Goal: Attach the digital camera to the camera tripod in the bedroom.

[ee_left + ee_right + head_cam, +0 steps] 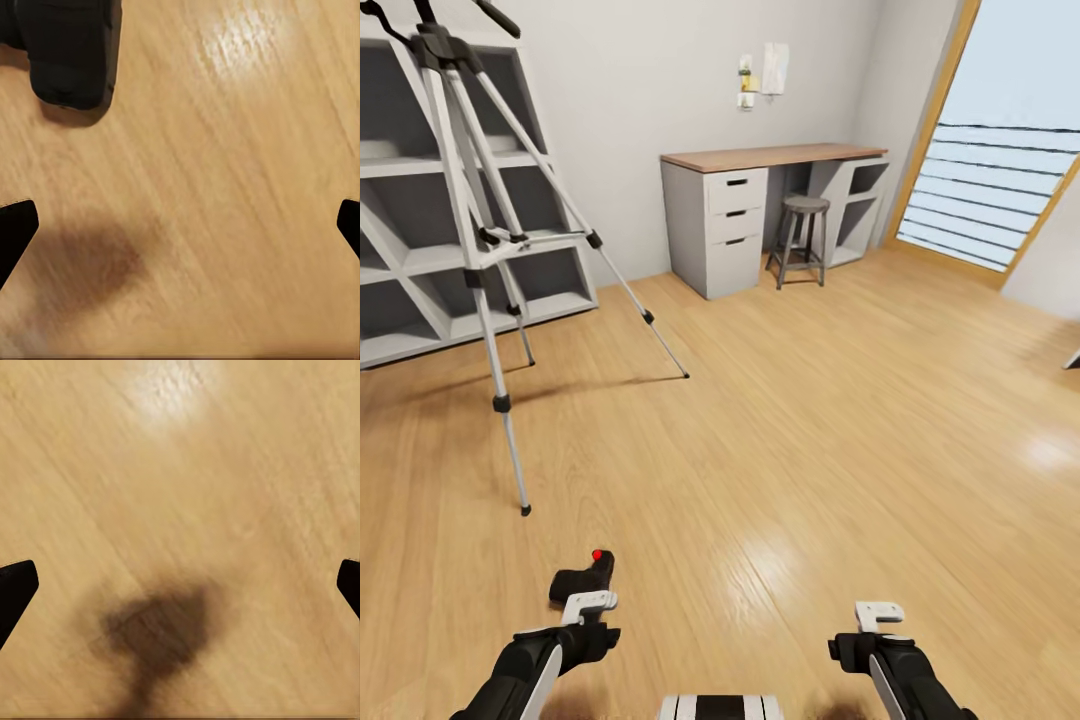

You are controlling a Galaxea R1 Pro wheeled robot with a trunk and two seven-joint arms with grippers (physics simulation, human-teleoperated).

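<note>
My left gripper [591, 603] and right gripper [878, 614] both end in black fingers, with white plates on black wrists, and my forearms are black with a white stripe. The digital camera [584, 577] is matte black with one bright red dot. The camera tripod [488, 236] has silver legs with black joints and feet and a dark grey head. The floor [810, 430] is honey-coloured wood planking with pale glossy highlights. The shelves [410, 260] are grey inside with white edges. The desk [735, 215] is light grey under a brown wooden top, the stool [801, 238] dark grey, the walls [650, 90] off-white, and the window frame [935, 120] warm wood.
</note>
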